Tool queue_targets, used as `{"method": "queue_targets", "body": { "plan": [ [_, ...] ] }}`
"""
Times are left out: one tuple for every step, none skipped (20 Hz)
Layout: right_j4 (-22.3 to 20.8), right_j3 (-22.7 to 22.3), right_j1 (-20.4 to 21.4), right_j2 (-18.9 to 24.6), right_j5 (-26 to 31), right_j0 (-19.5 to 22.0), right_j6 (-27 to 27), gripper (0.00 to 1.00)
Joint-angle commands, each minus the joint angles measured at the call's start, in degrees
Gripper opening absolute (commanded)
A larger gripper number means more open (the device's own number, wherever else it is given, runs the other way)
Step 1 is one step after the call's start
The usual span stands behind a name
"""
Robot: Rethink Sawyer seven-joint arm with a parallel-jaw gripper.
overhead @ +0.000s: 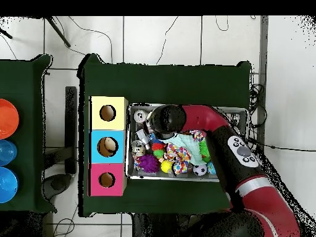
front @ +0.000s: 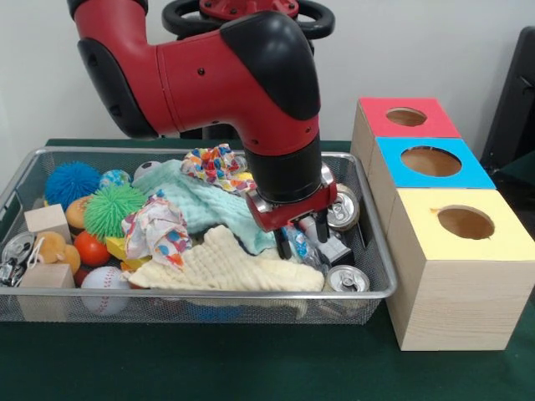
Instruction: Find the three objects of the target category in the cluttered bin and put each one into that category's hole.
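Observation:
The silver wire-mesh bin (front: 209,294) is full of cloths, balls, blocks and cans; it also shows in the overhead view (overhead: 185,178). My gripper (front: 302,238) reaches down into the bin's right part. Its fingers (front: 284,246) stand open on either side of a clear bottle with a blue-and-white label (front: 298,243) that lies among the clutter. I see no other bottle. The blue-top box's round hole (front: 430,160) is to the right of the bin, between the red-top and yellow-top boxes; it also shows in the overhead view (overhead: 108,146). In the overhead view my arm hides the gripper.
Two silver cans (front: 347,280) (front: 343,209) lie right beside the gripper. A pale yellow cloth (front: 226,267) and a mint cloth (front: 209,205) cover the middle. Balls and wooden blocks (front: 46,219) fill the left end. The red-top box (front: 407,117) and the yellow-top box (front: 465,223) flank the blue one.

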State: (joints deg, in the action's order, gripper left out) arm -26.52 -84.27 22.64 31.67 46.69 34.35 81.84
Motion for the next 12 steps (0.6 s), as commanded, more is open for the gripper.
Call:
{"method": "queue_targets", "body": {
  "plan": [
    [-1.7, -3.7, -2.1, -3.2, -3.0, -0.5, 3.3, 1.0],
    [-1.8, -3.5, -2.4, -3.3, -3.3, -0.5, 3.2, 1.0],
    [-1.9, -3.2, -2.8, -3.4, -3.6, -0.6, 3.3, 1.0],
    [-2.0, -2.9, -3.2, -3.5, -3.9, -0.7, 3.3, 1.0],
    [-2.0, -2.5, -3.8, -3.6, -4.1, -0.9, 3.4, 1.0],
    [-2.0, -2.4, -3.9, -3.7, -4.4, -1.1, 3.6, 1.0],
    [-2.0, -2.1, -4.0, -3.8, -4.3, -1.4, 3.8, 1.0],
    [-1.8, -1.9, -4.0, -3.8, -4.1, -1.4, 3.7, 1.0],
    [-1.7, -1.8, -4.1, -3.8, -3.9, -1.5, 3.7, 1.0],
    [-1.4, -1.6, -4.4, -3.8, -3.9, -1.5, 3.6, 1.0],
    [-1.3, -1.7, -4.5, -3.7, -4.0, -1.5, 3.7, 1.0],
    [-1.1, -1.8, -4.6, -3.7, -4.1, -1.6, 3.9, 1.0]
  ]
}}
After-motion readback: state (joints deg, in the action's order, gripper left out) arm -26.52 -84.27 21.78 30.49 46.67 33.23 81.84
